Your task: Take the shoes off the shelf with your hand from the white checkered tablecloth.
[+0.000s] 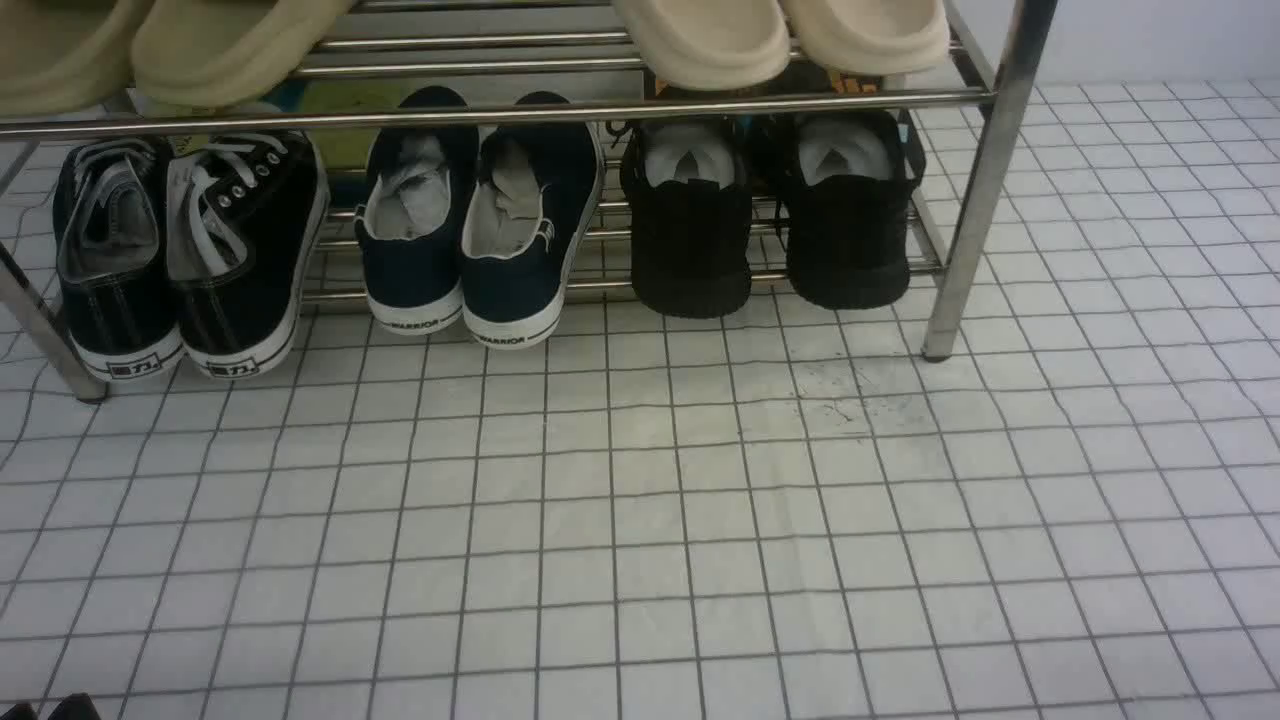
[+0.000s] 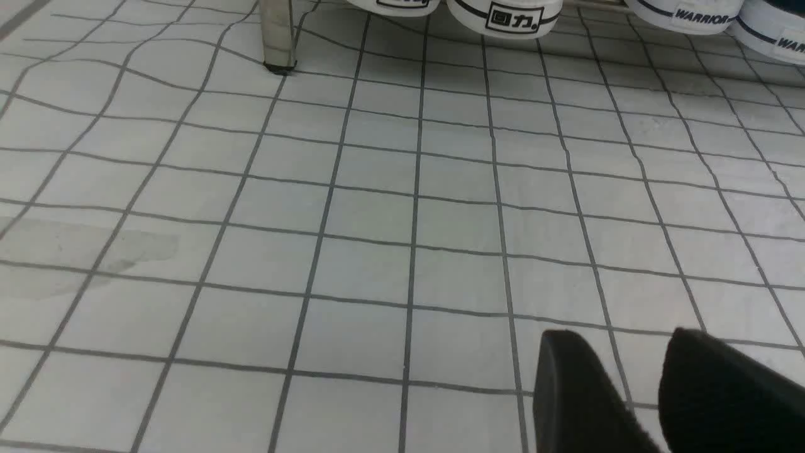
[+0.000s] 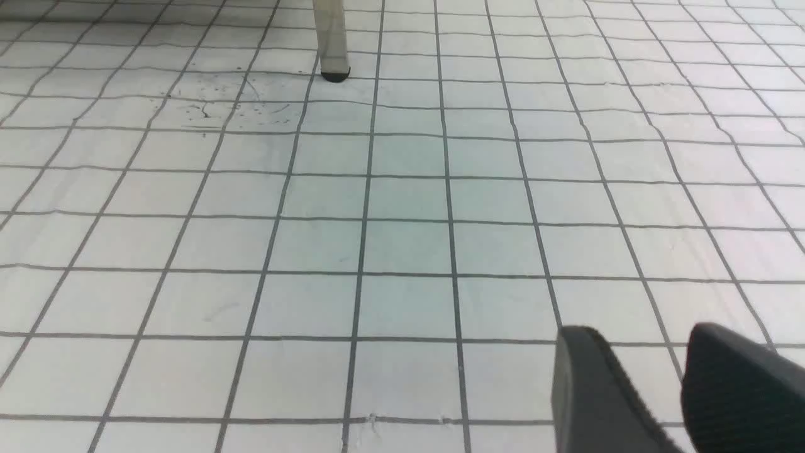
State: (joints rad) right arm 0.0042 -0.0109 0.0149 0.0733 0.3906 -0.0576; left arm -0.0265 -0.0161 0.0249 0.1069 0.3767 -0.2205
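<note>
Shoes (image 1: 690, 250), the all-black pair, stand on the lowest bars of the shelf (image 1: 985, 190), at its right end, just beside the navy slip-ons (image 1: 480, 225). The shelf stands on the tablecloth (image 1: 640, 520). In the left wrist view the left gripper (image 2: 619, 352) hangs low over the tablecloth and points toward the shelf, its fingers apart, with only cloth between them. In the right wrist view the right gripper (image 3: 641, 346) is also low, facing a shelf leg (image 3: 333, 38), fingers apart, gripping nothing.
</note>
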